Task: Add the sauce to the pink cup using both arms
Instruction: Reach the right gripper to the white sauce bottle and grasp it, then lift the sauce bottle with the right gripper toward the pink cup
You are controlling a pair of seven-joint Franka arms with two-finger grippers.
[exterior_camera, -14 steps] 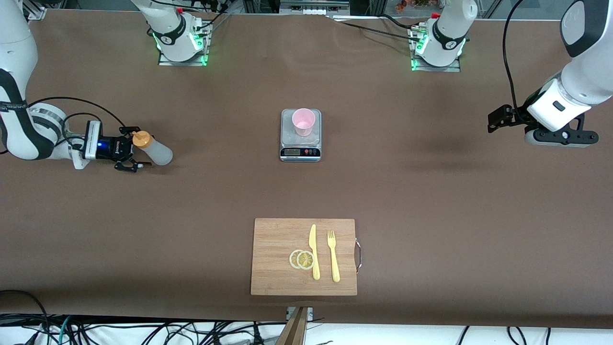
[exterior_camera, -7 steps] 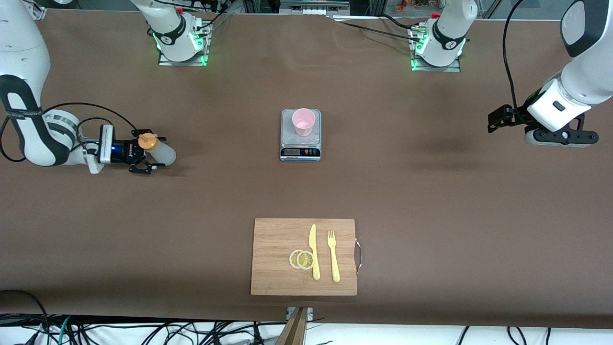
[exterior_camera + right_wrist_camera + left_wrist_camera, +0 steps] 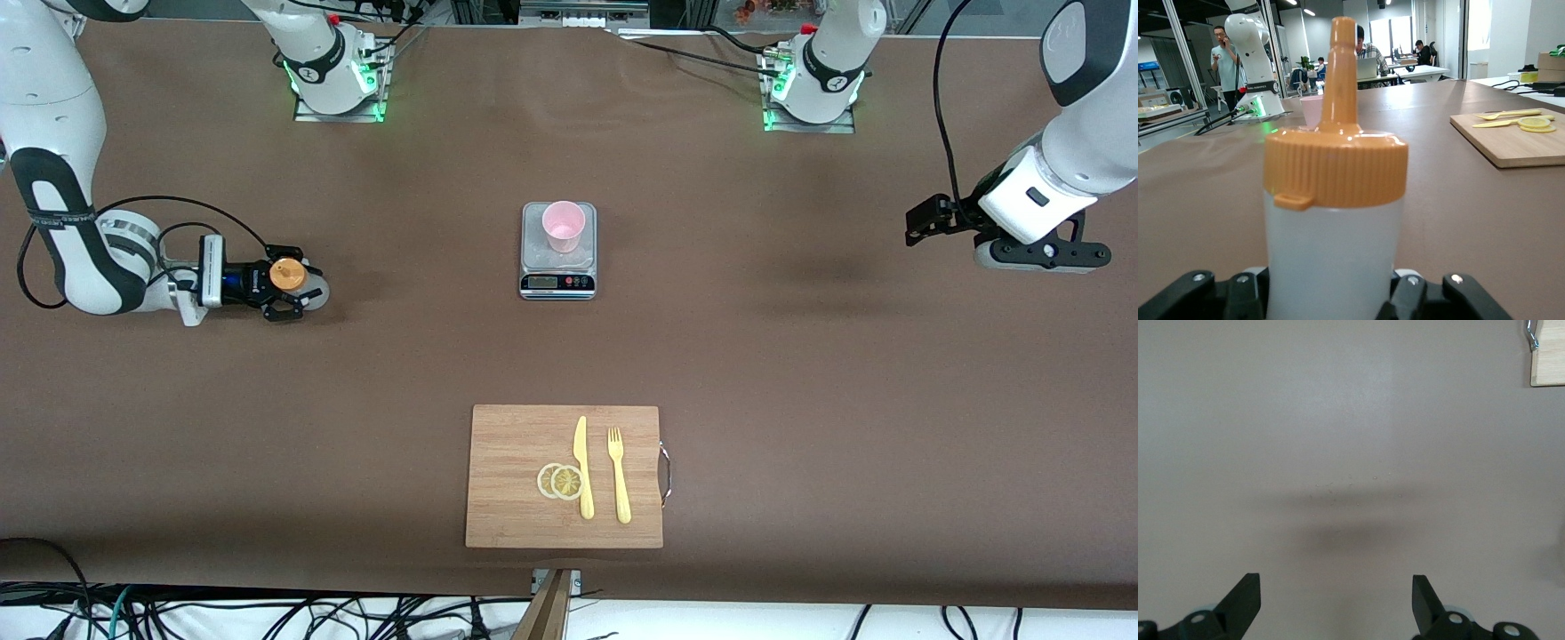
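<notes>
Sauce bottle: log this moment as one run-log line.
right gripper: closing on sauce bottle, upright on table | left gripper: open, waiting over bare table | pink cup: on kitchen scale

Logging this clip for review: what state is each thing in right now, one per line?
sauce bottle: upright on the table, orange cap on, between the right gripper's fingers.
right gripper: closing on the sauce bottle's body.
left gripper: open, empty, over bare table; that arm waits.
pink cup: upright on the scale.
scale: display too small to read.
</notes>
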